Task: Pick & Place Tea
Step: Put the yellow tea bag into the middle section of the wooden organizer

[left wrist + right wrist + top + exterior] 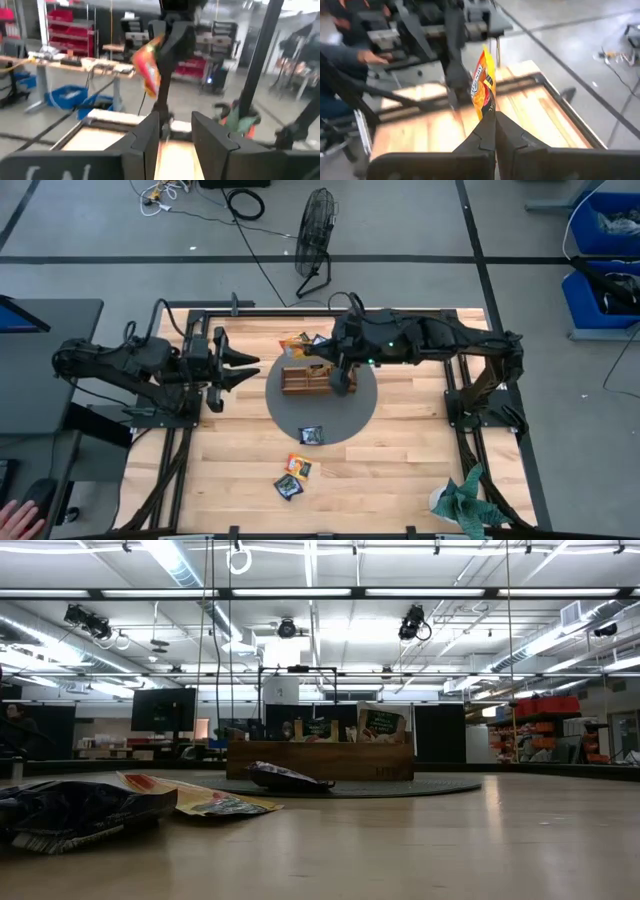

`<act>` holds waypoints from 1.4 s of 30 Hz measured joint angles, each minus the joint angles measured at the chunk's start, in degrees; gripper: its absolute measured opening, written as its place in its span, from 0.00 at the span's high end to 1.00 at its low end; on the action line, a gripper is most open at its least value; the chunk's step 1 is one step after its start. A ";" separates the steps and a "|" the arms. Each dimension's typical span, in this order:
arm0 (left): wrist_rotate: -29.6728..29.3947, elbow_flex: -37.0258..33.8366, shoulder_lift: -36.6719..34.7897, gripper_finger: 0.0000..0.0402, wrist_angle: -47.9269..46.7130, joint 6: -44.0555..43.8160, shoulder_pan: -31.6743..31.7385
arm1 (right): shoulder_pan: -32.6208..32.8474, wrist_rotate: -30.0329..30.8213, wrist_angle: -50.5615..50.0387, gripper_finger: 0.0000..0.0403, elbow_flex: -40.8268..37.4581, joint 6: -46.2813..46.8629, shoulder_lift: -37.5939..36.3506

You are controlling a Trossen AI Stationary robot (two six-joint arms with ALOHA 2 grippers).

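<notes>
My right gripper (312, 350) reaches from the right over the far left part of the round grey mat (350, 420) and is shut on an orange tea sachet (482, 87), also seen as the orange sachet (149, 70). The brown wooden tray (305, 380) rests on the mat, and some sachets (380, 725) stand in it. A dark sachet (311, 435) lies on the mat's near edge. Two more sachets (295, 476) lie on the bare wood nearer the front. My left gripper (243, 370) is on the move, part open, to the left of the mat, pointing at the tray. My right gripper pinches the orange sachet by its one edge (488, 107) between the two fingertips. The sachet sticks out beyond the fingertips toward the left arm, edge-on and lifted clear of the table and tray.
A black fan (318, 225) stands on the floor beyond the far edge. A green crumpled thing (465, 502) sits at the near right corner. A person's hand (20, 518) shows at the lower left, off the table. Bare wood lies near and right of the mat.
</notes>
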 joint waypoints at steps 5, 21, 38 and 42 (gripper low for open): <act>-0.78 0.11 -1.15 0.70 -7.34 -3.26 0.00 | -3.07 -3.71 -6.80 1.00 0.00 0.20 -0.02; -6.06 0.04 -4.02 0.70 -18.48 -8.88 0.00 | -17.08 -16.33 -17.84 1.00 0.03 -7.51 4.44; -10.06 0.04 -4.16 0.70 -19.70 -10.37 0.07 | -21.08 -19.35 -27.87 1.00 0.00 -22.67 19.62; -10.15 0.04 -4.15 0.70 -19.66 -10.42 0.07 | -20.74 -17.91 -28.82 1.00 0.00 -25.96 22.58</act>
